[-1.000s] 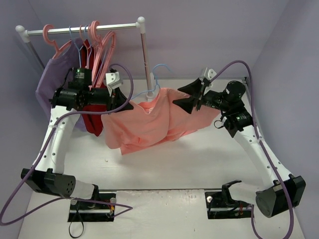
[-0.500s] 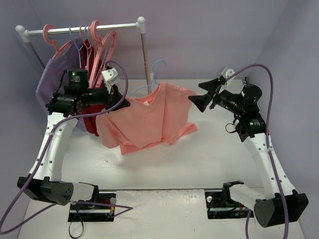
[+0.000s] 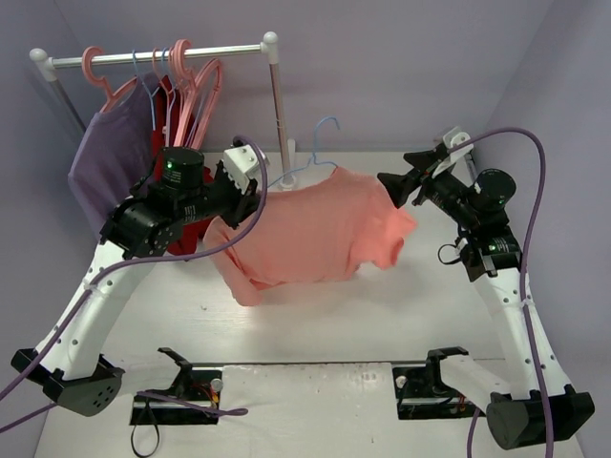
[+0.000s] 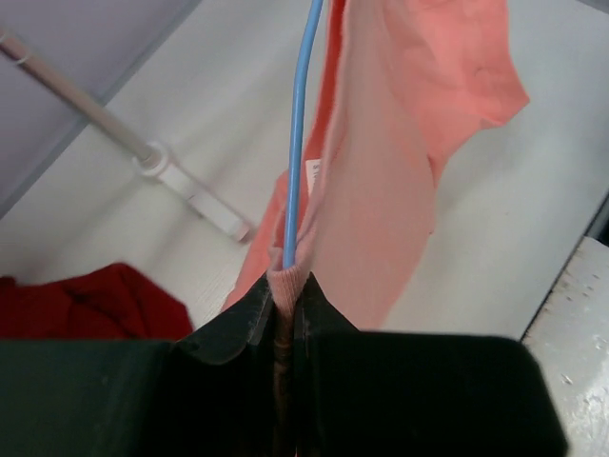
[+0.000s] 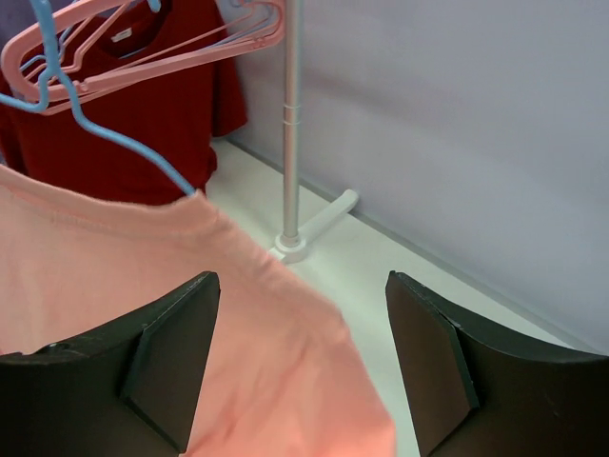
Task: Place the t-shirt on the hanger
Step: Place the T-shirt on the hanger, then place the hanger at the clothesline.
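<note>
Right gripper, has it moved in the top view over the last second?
Yes. The right gripper has gone rightward, farther from the rack's upright post.

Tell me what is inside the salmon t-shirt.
The light-blue hanger runs inside the t-shirt: only its hook and some wire show above the collar. The rest of its frame is covered by cloth.

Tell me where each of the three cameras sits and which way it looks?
Top: fixed above and behind, looking down on table, t-shirt, hanger and rack; left arm and right arm show.
Left wrist: on the left arm, looking along the left gripper, shut on the t-shirt's edge by the hanger wire.
Right wrist: on the right arm, looking past the open right gripper over the t-shirt toward the rack.
Shared: all three show t-shirt and hanger; both wrist views catch the red garment.
</note>
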`<state>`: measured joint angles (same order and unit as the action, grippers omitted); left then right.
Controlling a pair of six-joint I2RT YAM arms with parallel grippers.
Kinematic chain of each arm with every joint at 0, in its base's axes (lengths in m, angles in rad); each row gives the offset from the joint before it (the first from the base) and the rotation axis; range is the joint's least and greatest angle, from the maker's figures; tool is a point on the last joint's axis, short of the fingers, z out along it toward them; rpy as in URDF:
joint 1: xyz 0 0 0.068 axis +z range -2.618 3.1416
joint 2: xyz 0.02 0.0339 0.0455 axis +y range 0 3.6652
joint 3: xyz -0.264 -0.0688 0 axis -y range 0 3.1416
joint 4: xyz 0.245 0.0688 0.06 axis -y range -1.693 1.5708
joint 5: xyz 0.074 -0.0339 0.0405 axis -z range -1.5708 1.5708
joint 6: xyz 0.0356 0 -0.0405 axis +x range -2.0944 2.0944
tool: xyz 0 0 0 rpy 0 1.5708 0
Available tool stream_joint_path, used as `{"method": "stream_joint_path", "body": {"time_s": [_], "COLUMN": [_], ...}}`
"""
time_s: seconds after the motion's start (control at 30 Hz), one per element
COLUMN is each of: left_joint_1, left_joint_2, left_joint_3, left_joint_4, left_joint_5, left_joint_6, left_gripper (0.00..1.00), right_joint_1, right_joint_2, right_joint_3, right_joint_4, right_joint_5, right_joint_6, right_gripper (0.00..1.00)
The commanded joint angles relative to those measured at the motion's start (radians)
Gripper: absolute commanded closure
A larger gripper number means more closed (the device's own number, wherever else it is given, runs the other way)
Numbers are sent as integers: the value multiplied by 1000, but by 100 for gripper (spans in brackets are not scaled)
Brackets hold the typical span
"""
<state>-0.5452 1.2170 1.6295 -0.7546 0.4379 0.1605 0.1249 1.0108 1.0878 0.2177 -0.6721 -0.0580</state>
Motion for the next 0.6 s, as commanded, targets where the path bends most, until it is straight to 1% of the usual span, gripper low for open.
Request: {"method": "stream_joint_path", "body": {"time_s": [0.0, 0.07, 0.13, 0.23, 0.3, 0.37, 0.4, 0.57], "left_joint_1": [1, 1, 2, 2, 4, 4, 4, 4], "left_joint_2": [-22, -19, -11, 9, 43, 76, 91, 151], "left_joint_3": [86, 125, 200, 346, 435, 603, 650, 810], "left_joint_4": [95, 95, 95, 95, 91, 85, 84, 90], "left_joint_5": [-162, -183, -197, -217, -228, -240, -266, -406], "left_joint_6": [-47, -56, -60, -65, -73, -88, -90, -67], "left_gripper": [100, 100, 100, 100, 100, 100, 100, 100], "right_joint_1": [-7, -10, -15, -16, -15, -16, -16, -16], "right_joint_2": [-63, -82, -91, -101, -101, -103, -105, -118], "right_joint_3": [37, 55, 80, 110, 119, 124, 120, 98], "right_joint_4": [69, 56, 44, 35, 35, 36, 35, 37], "right_joint_5": [98, 156, 210, 352, 373, 413, 417, 411], "right_joint_6": [-24, -35, -43, -36, -25, -9, -2, 22], "right_gripper": [32, 32, 32, 31, 31, 31, 31, 30]}}
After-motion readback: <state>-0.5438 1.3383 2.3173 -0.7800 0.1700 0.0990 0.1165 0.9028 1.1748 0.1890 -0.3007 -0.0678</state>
